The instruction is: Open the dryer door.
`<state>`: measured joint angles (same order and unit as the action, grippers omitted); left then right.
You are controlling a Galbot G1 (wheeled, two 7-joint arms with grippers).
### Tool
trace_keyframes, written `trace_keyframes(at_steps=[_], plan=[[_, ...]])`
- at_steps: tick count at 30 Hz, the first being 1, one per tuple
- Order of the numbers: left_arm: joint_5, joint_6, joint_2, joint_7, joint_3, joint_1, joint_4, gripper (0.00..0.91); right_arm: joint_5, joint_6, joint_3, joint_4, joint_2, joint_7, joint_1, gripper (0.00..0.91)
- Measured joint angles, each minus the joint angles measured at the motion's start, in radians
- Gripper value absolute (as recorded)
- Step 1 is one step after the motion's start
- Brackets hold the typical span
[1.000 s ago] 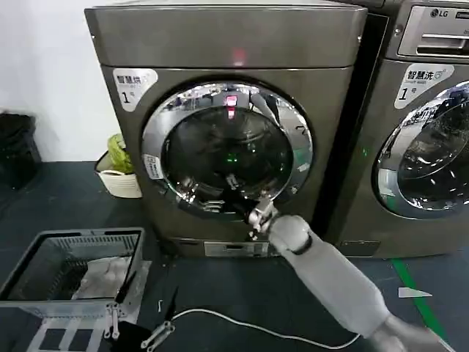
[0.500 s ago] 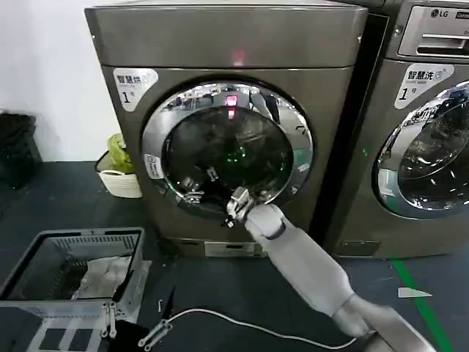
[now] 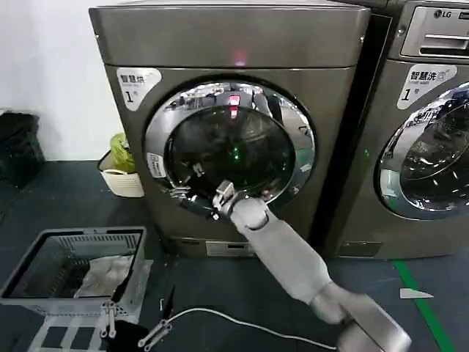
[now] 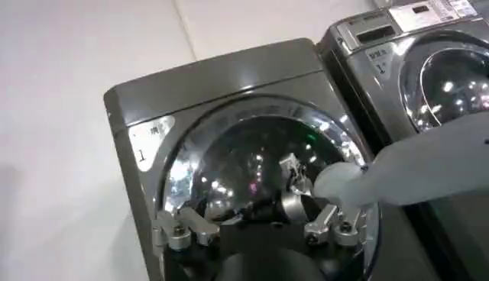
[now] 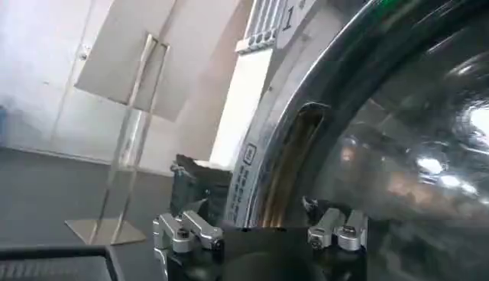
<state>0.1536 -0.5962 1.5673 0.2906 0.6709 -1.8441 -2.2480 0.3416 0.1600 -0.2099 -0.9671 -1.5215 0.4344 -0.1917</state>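
In the head view the dryer door (image 3: 229, 150) sits closed in the front of the left-hand grey machine, its chrome ring flush against the panel. The right arm reaches up from the lower right, and the right hand (image 3: 223, 196) rests at the lower part of the ring, slightly left of the door's centre, touching or just in front of the chrome; from here I cannot tell how its fingers stand.

The right wrist view brings the same spot close: the right hand (image 5: 260, 229) has its two fingers spread apart, holding nothing, just before the left rim of the dryer door (image 5: 397, 145), where a recessed slot shows in the chrome ring beside the dark glass.

The left wrist view looks at the door from farther back and lower. The left hand (image 4: 256, 227) hangs well apart from the dryer door (image 4: 252, 164), fingers spread and empty, and beyond it the right arm crosses in with its hand at the glass.

A laundry basket (image 3: 44, 253) stands on the floor to the left, and the LG machine (image 3: 421, 110) stands to the right.
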Motion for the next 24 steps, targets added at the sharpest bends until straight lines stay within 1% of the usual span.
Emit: trace_keyframes(at_steps=[7,11,16,21,24], plan=[[0.0,-0.001,0.001,0.0,0.001,-0.007,-0.005,0.907,0.012,0.052,-0.002,0.075,-0.037,0.064,0.033,0.907],[0.0,-0.001,0.001,-0.001,0.003,-0.01,-0.009,0.907,0.043,0.082,-0.014,0.106,-0.042,0.124,0.05,0.907],[0.0,0.0,0.003,-0.001,0.003,-0.009,-0.009,0.907,0.097,0.114,-0.039,0.11,-0.027,0.212,0.062,0.907],[0.0,0.0,0.003,-0.001,0.003,-0.008,-0.007,0.907,0.148,0.122,-0.066,0.099,-0.006,0.288,0.068,0.907],[0.0,0.0,0.003,-0.001,0.002,-0.008,-0.005,0.907,0.152,0.132,-0.076,0.087,0.007,0.335,0.067,0.907]])
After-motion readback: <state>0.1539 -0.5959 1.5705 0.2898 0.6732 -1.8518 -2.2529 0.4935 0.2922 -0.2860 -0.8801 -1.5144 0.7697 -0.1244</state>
